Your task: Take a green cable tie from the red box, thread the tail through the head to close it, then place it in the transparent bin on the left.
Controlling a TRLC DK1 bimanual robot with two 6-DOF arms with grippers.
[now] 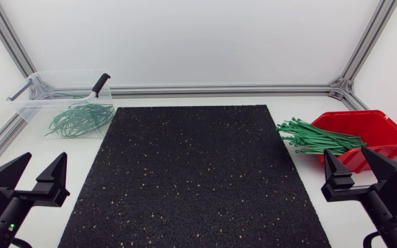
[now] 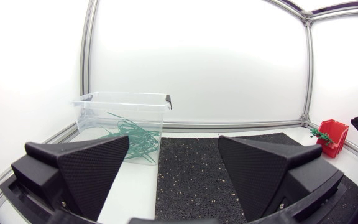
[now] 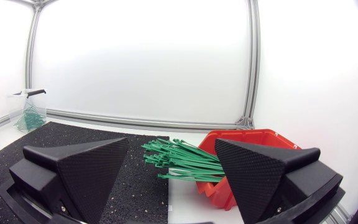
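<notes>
Being held spread and empty, the left gripper (image 1: 45, 157) and right gripper (image 1: 347, 151) are hovering well apart. Ties (image 1: 319, 136) are being stored in the box (image 1: 381, 131) and bin (image 1: 33, 96).

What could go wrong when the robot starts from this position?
The green cable ties lie in a dense bundle jutting over the rim of the red box, so the open right gripper may pinch several at once or drag others onto the table. Being broad, it may also fumble a single thin tie.
</notes>
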